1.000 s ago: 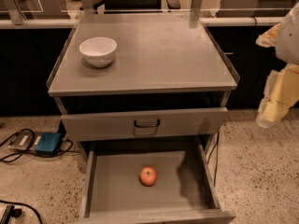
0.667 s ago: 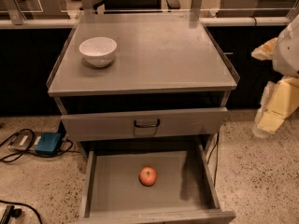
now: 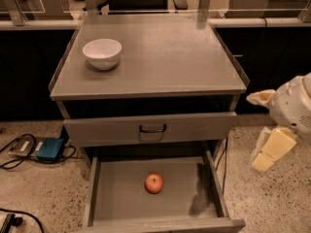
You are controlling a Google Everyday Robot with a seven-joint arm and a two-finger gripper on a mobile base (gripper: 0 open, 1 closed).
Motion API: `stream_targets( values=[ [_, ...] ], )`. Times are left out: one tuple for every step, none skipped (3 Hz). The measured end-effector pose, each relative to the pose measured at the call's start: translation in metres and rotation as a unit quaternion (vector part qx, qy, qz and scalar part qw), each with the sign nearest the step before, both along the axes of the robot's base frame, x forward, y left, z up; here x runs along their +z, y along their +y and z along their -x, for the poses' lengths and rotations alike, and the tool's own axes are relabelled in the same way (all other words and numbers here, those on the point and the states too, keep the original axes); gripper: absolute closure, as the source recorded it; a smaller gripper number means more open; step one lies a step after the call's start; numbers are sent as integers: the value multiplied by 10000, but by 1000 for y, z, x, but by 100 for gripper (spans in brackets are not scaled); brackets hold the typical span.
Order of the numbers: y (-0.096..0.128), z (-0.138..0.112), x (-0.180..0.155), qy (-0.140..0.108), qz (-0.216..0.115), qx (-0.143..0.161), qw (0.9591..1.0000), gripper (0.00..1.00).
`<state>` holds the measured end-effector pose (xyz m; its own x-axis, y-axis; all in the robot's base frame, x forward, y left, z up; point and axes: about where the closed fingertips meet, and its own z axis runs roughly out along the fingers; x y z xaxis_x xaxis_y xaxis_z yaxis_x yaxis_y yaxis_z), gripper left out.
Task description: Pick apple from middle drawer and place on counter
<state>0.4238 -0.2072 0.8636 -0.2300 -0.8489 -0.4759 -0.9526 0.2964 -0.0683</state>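
Jaws hang right of middle drawer (image 3: 121, 193); apple (image 3: 154, 183) inside.

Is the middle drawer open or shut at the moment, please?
Open: the middle drawer is pulled out, exposing its floor and the apple. The end effector hangs outside it, at the right.

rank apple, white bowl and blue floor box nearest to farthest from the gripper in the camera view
The gripper is at the right edge of view.
1. apple, in the open middle drawer
2. white bowl, back left of the counter
3. blue box, far left on the floor; farther than the bowl
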Motion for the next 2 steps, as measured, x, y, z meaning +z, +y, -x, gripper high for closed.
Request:
stream_targets(
  values=[
    [3,4,-42,-57,-352,8,9994,0],
    [1,-2,-61,-410,-546,-351,9971,0]
  ],
)
